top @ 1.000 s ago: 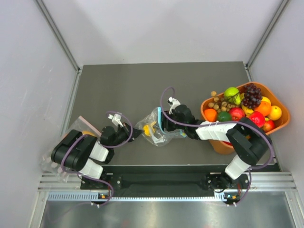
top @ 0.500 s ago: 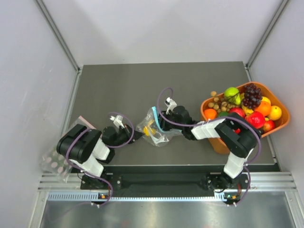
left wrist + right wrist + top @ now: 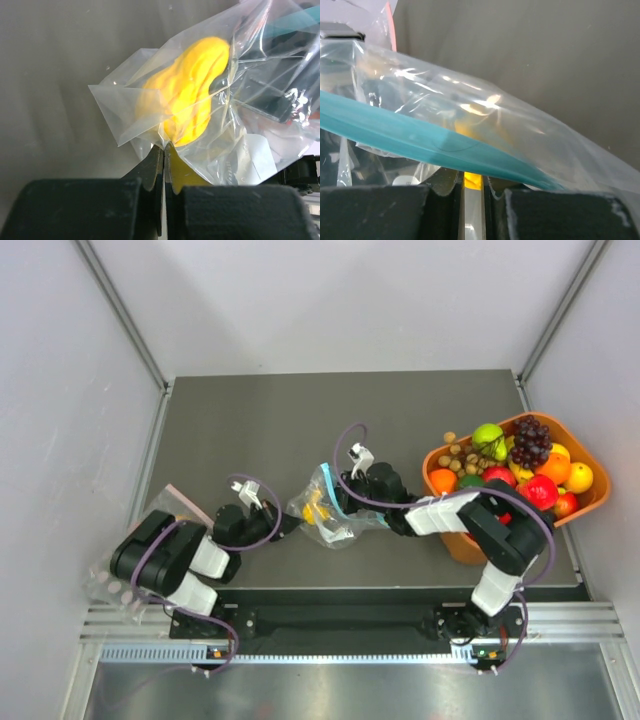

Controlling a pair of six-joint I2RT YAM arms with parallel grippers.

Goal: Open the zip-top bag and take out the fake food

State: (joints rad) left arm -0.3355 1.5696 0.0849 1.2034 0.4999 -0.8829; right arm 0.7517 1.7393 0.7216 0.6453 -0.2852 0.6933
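The left gripper (image 3: 164, 152) pinches the zip-top bag (image 3: 325, 508) at a corner, the right gripper (image 3: 470, 182) clamps its teal strip (image 3: 420, 137); opening step, I'd say. Next, peel the mouth apart.

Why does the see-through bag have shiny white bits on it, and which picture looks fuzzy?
Left wrist view: glare makes white streaks on the crinkly clear plastic zip-top bag; the black left gripper, very close, is blurred, the yellow plastic food sharper. Right wrist view: glare on the bag's folds, and the teal-blue zip strip looks soft. Top view: even light, faint shadows, nothing fuzzy.
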